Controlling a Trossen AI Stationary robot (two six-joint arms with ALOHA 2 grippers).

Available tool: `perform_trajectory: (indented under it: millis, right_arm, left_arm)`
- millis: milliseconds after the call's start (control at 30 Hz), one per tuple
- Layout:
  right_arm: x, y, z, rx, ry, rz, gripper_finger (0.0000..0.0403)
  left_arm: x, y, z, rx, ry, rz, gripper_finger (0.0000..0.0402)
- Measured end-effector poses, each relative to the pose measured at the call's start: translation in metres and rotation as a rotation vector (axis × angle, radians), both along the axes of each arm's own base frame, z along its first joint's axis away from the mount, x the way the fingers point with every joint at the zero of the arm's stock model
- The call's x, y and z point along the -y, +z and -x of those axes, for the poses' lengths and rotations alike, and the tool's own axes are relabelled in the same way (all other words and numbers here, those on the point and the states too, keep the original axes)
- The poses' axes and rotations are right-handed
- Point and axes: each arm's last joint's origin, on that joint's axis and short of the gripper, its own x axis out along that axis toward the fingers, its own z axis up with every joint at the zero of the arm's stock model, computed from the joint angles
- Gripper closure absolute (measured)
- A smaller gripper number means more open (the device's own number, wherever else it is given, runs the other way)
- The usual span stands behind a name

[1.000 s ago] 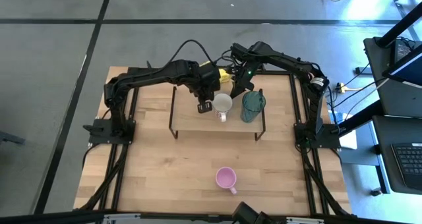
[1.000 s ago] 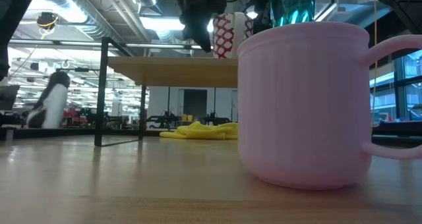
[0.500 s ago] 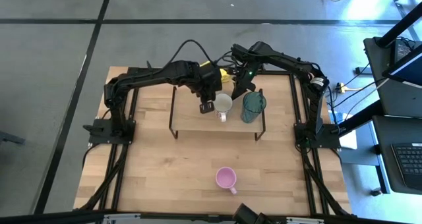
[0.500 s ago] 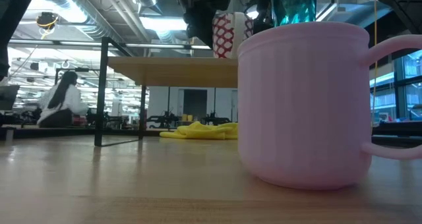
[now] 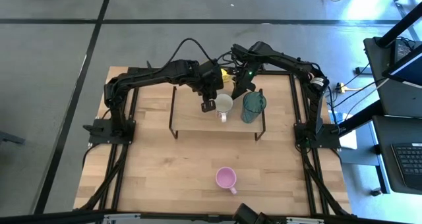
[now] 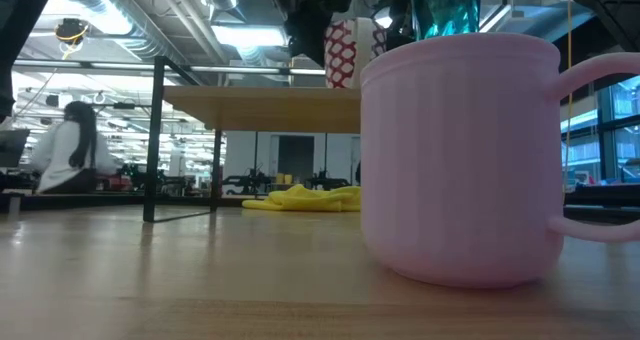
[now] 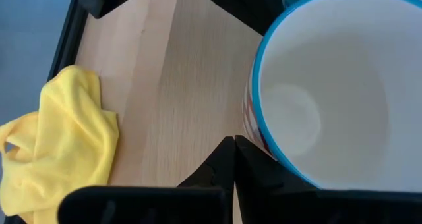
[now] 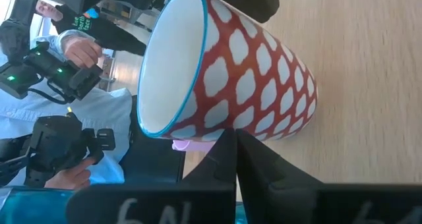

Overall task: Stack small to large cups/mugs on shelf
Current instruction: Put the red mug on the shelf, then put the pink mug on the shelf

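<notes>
A white mug (image 5: pixel 223 105) with a red pattern and a blue rim stands upright on the low wooden shelf (image 5: pixel 191 118), its handle toward the near edge. The teal cup (image 5: pixel 252 107) stands on the shelf right of it. The pink mug (image 5: pixel 226 178) stands on the table near the front edge and fills the low view (image 6: pixel 460 160). My left gripper (image 5: pixel 207 105) is shut, just left of the white mug (image 7: pixel 316 99). My right gripper (image 5: pixel 236 91) is shut, at the mug's far right side (image 8: pixel 244 79), between it and the teal cup. My left gripper's shut fingertips (image 7: pixel 233 145) stand close beside the mug's outer wall (image 7: pixel 249 128), on its left side below the rim, slanting down from above. I cannot tell whether they touch it. My right gripper's shut fingertips (image 8: pixel 232 140) stand close to the mug's patterned wall (image 8: pixel 231 122). I cannot tell whether they touch it.
A yellow cloth (image 5: pixel 225 72) lies on the table behind the shelf and also shows under it in the low view (image 6: pixel 300 198). The shelf's left half (image 6: pixel 260 108) is bare. A person's hands (image 8: pixel 79 53) show in the room beyond the table.
My left gripper has gone a little toward the table's right edge, closer to the white mug. The mug, the teal cup and the pink mug stand where they were.
</notes>
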Motion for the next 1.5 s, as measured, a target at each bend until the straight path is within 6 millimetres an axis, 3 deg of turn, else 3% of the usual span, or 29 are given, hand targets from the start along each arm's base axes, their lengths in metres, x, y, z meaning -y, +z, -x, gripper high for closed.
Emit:
perform_trajectory:
  millis: [567, 733, 933, 1167, 1333, 1500]
  right_arm:
    - [0.001, 0.0, -0.001, 0.013, 0.001, 0.009, 0.0396]
    - [0.01, 0.006, 0.0, 0.062, -0.02, 0.051, 0.0396]
    - [0.026, 0.049, -0.002, 0.159, -0.058, 0.243, 0.0396]
    - [0.031, 0.113, 0.003, 0.151, -0.174, 0.599, 0.0396]
    - [0.025, 0.155, 0.01, 0.21, -0.254, 0.737, 0.0396]
    - [0.002, 0.172, 0.011, 0.275, -0.269, 0.729, 0.0396]
  left_arm:
    - [-0.009, 0.0, 0.003, -0.005, -0.002, -0.008, 0.0399]
    - [-0.02, -0.002, 0.011, -0.067, 0.031, -0.035, 0.0399]
    - [-0.023, 0.01, 0.026, -0.071, 0.035, -0.052, 0.0399]
    - [-0.002, 0.038, 0.045, -0.055, 0.102, -0.206, 0.04]
    - [0.018, 0.059, 0.062, 0.004, 0.149, -0.205, 0.0398]
    - [0.043, 0.069, 0.068, 0.048, 0.112, -0.187, 0.04]
